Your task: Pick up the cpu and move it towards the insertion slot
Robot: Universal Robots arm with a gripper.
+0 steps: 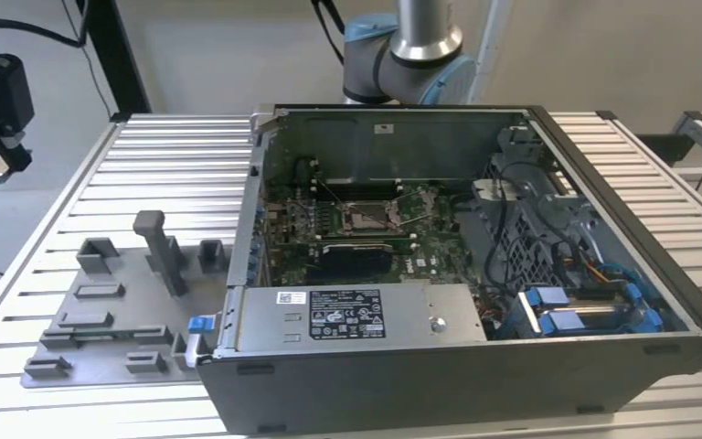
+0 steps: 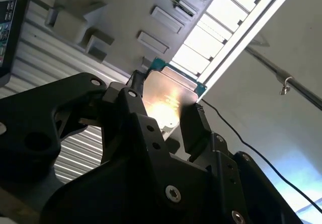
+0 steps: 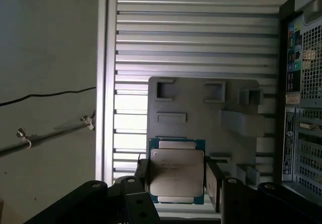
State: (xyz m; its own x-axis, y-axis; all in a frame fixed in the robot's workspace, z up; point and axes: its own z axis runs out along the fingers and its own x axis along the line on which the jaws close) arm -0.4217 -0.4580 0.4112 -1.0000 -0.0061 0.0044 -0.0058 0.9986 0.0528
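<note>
Even light in exterior view, warm glare on cpu in second wrist view

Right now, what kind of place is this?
Probably a robot lab or workshop for building computers: an open computer case sits on a ribbed metal table, and a gripper holds a cpu.

My arm: bare silver tube, grey joint housing, pale blue cap ring on the joint. A black cable hangs beside it. My claw: matte black throughout, built of flat plate links stacked in layers, corners rounded. Its fingers are blocky and square-ended. Small round screw heads mark the link pivots (silvery against the black). One hex socket screw sits in the broad plate nearest the second wrist camera.
</note>
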